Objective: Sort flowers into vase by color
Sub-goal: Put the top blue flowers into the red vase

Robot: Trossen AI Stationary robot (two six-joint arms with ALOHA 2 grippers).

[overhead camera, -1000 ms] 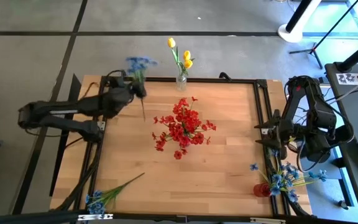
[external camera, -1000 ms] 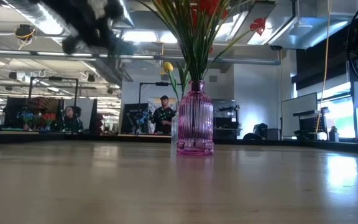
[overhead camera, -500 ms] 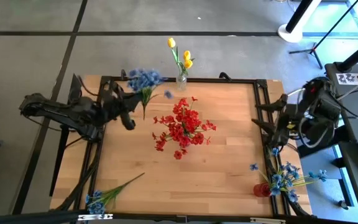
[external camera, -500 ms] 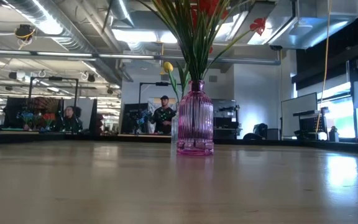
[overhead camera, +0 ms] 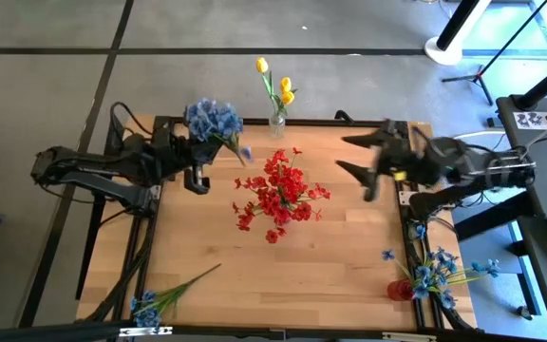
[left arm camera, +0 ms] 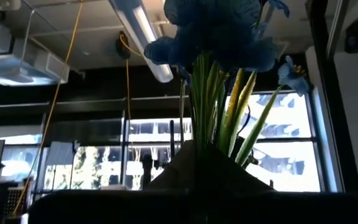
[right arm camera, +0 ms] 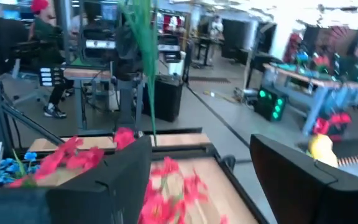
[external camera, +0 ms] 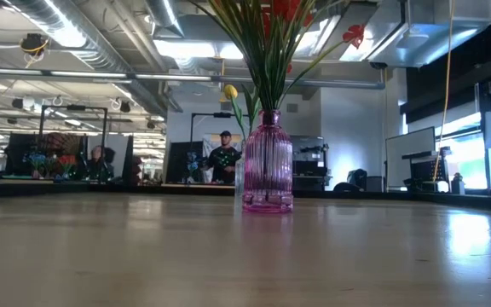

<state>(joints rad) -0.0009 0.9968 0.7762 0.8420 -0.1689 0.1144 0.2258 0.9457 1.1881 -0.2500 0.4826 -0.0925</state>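
The blue flower stem (overhead camera: 215, 122) is clamped in the left end effector (overhead camera: 198, 152) above the tabletop's (overhead camera: 349, 256) far left part, its blossoms up and its stalk roughly upright. The red flowers (overhead camera: 278, 195) fill a pink vase (external camera: 268, 162) at the middle; yellow tulips (overhead camera: 278, 85) stand at the far edge. The right end effector (overhead camera: 364, 166), fingers spread wide and empty, hovers right of the red bunch. More blue flowers (overhead camera: 435, 271) sit in a vase at the near right corner, one stem (overhead camera: 164, 296) lies near left. No writing is readable.

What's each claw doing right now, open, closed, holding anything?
Left claw: shut on the blue flower spray.
Right claw: open, empty, beside the red flowers.
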